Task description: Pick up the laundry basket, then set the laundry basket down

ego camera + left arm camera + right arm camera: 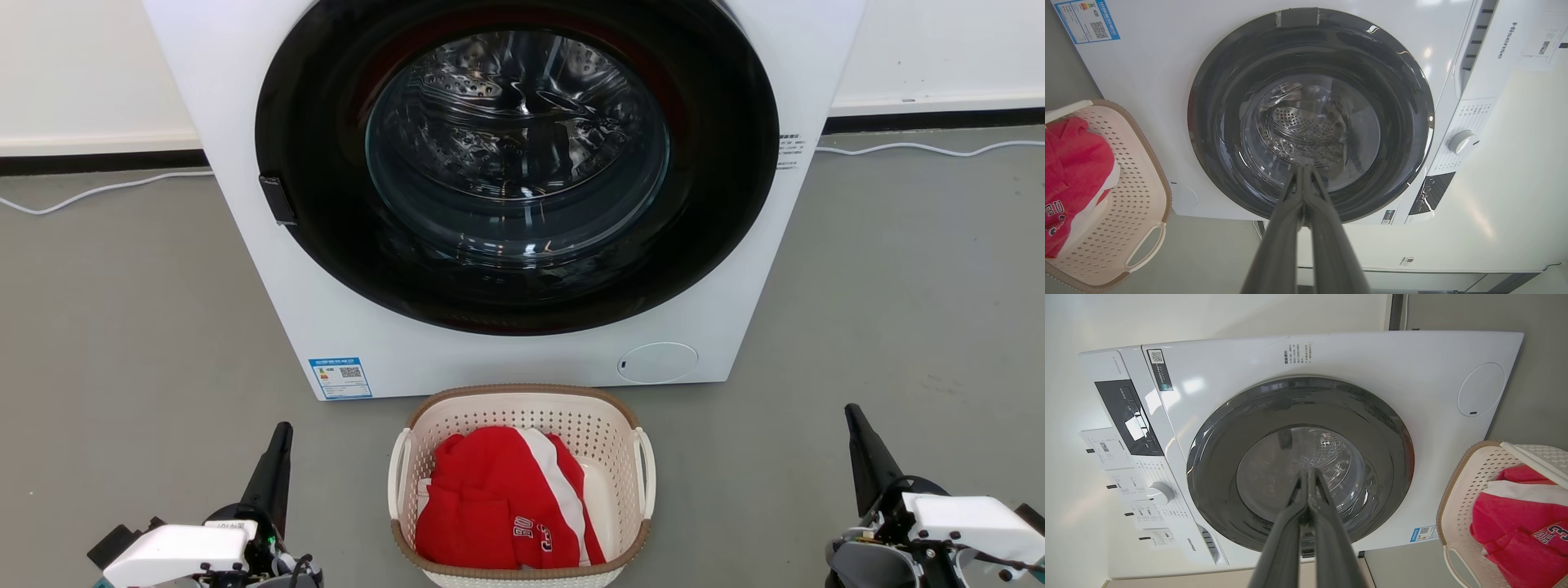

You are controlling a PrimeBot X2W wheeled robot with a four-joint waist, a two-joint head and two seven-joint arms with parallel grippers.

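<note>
**Starting posture before the lift.** The laundry basket [588,429] stands on the grey floor [122,327] just in front of the washer [245,122], centred under its closed door, with a red garment [482,490] inside. The left gripper [282,433] and right gripper [851,411], each with its fingers pressed together and holding nothing, point toward the washer on either side of the basket. The basket lies inward of both grippers, and the left one appears nearer. Its loop handles [397,474] face sideways, one toward each gripper. Its long axis runs side to side, parallel to the washer's front. A cable [82,196] runs along the floor beside the washer.
</note>
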